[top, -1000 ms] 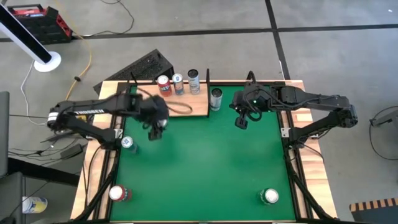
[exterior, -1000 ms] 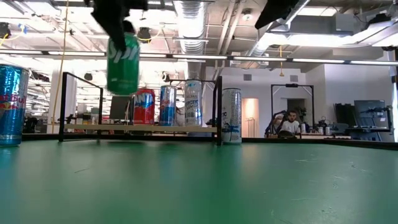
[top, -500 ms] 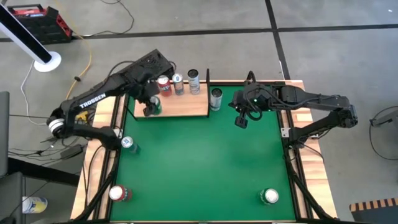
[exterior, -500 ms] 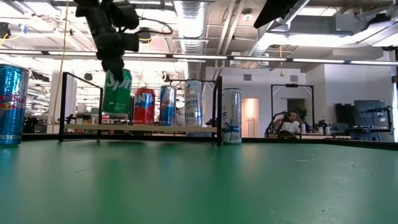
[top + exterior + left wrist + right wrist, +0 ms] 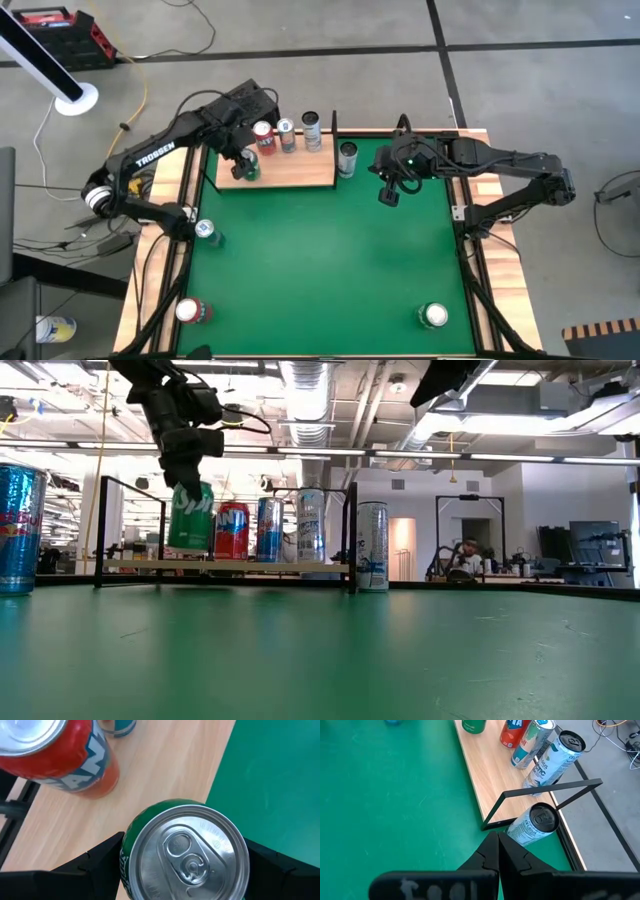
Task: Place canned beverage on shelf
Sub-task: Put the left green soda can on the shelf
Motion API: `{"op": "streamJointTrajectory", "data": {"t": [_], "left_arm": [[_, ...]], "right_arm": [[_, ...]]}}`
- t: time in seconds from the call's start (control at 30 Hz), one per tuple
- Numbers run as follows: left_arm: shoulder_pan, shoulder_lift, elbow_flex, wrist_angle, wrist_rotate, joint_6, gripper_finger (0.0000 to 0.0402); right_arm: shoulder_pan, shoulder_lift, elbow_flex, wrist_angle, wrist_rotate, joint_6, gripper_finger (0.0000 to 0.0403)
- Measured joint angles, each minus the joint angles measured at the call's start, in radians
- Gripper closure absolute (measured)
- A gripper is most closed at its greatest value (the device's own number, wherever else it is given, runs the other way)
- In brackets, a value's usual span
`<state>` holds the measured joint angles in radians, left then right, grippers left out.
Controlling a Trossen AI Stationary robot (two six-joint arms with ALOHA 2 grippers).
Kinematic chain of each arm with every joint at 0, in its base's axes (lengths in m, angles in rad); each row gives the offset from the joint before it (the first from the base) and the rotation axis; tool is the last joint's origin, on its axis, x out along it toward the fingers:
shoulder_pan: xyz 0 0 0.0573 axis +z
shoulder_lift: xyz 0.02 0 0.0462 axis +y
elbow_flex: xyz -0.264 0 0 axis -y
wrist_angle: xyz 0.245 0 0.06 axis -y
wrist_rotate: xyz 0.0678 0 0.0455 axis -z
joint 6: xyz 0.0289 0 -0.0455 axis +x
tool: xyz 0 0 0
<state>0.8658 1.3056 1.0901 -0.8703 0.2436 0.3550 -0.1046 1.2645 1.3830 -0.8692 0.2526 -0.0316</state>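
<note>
My left gripper (image 5: 245,160) is shut on a green soda can (image 5: 190,515) over the left part of the pale wooden shelf (image 5: 305,172). The can's silver top shows large in the left wrist view (image 5: 187,855). A red can (image 5: 263,135) and two slim cans (image 5: 286,133) (image 5: 311,128) stand on the shelf's far side. My right gripper (image 5: 388,195) is shut and empty, above the green table to the right of the shelf. It also shows in the right wrist view (image 5: 498,851). My left gripper pinches the green can's upper side wall (image 5: 128,845) between its two fingers (image 5: 95,865), one on each side just below the rim. The fingers come from above, pointing down. The can is upright, its bottom (image 5: 190,546) just above the shelf board.
A tall silver can (image 5: 347,157) stands on the table by the shelf's right black post (image 5: 351,535). A blue can (image 5: 206,232) stands at the left edge. A red can (image 5: 188,311) and another green can (image 5: 434,316) stand near the front corners.
My left gripper has carried the green can from above the table's left middle toward the far edge, to over the shelf beside the red can, and has come down. The can has stayed upright in the hold.
</note>
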Motion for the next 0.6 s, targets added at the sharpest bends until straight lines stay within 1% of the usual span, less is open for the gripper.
{"op": "streamJointTrajectory", "data": {"t": [0.1,0.27,0.5,0.6], "left_arm": [[0.004,0.010,-0.004,0.015,0.018,-0.010,0.0112],[0.005,0.010,-0.055,0.077,0.024,-0.025,0.0109],[0.005,0.009,-0.064,0.082,0.029,-0.050,0.0058],[0.004,0.009,-0.064,0.084,0.032,-0.045,0.0048]], "right_arm": [[0.000,0.000,0.000,0.000,-0.001,-0.001,0.0382],[0.000,0.000,0.000,0.000,-0.001,-0.002,0.0382],[-0.001,0.000,0.000,0.000,-0.001,-0.003,0.0382],[-0.001,0.000,0.000,0.000,-0.001,-0.003,0.0382]]}}
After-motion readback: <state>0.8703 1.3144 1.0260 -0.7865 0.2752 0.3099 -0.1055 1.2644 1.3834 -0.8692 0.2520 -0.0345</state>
